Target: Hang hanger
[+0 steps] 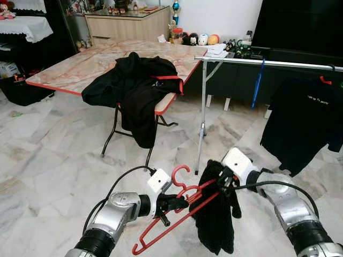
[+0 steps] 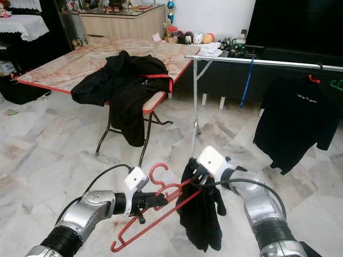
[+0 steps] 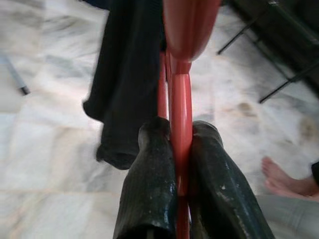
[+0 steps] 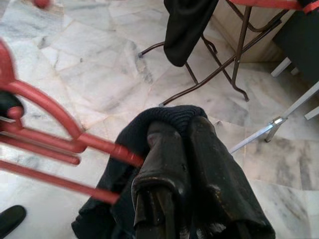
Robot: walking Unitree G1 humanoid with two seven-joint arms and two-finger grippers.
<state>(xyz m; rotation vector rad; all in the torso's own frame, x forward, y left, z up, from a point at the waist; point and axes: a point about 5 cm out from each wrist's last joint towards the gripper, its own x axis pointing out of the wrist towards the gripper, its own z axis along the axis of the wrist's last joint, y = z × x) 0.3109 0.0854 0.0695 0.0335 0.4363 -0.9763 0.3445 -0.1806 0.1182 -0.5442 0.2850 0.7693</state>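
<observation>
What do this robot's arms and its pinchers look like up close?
Both arms are shiny silver metal with black ribbed collars and a white boxy wrist block. A black cable loops to each wrist. The left gripper and right gripper each have two long, thick black fingers, scuffed and rubbery looking.

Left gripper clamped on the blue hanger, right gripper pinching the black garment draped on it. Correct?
Not quite: the hanger is red, not blue, as the left eye view shows. The left gripper is clamped on it, and the right gripper pinches the black garment draped on it.
</observation>
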